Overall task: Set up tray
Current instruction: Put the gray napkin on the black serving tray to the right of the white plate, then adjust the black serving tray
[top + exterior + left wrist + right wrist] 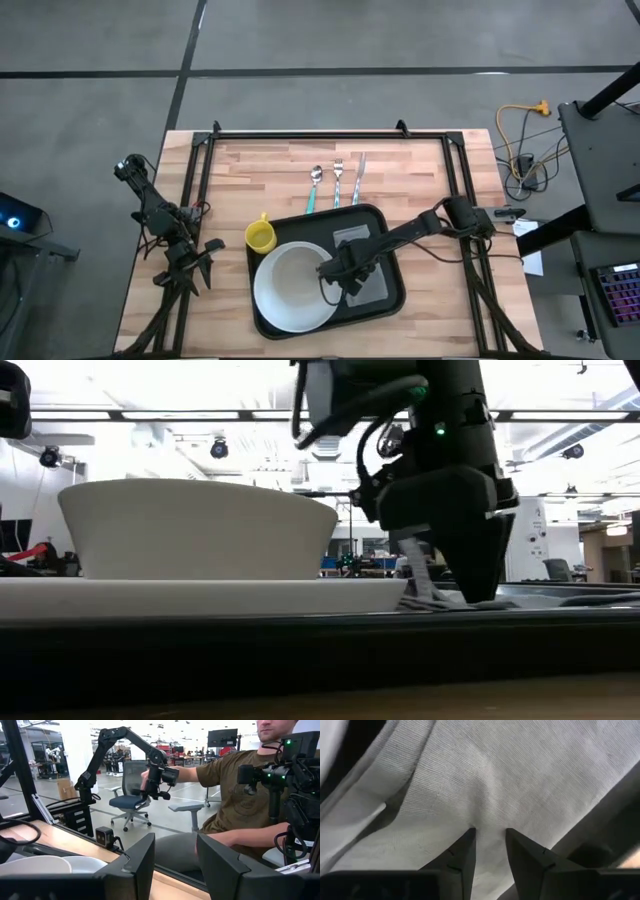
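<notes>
tray (262, 322): black, near edge of the table, centre; holds white plate (270, 305) with bowl (290, 280), grey napkin (372, 283) on its right half
right gripper (340, 272): down on napkin, fingers closing on a fold of cloth, tips at tray floor
left gripper (193, 262): parked at the table's left edge, fingers apart, empty
step: judged napkin placement/straightening
do well: keep pinch shallow, drag flat, stay clear of plate rim, release only once cloth lies flat
pending: cutlery (337, 183) outside tray

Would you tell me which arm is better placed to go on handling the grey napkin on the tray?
The right. Its gripper is down on the napkin inside the tray, fingers closing on a fold of cloth. The left gripper sits open at the table's left edge, away from the tray.
</notes>
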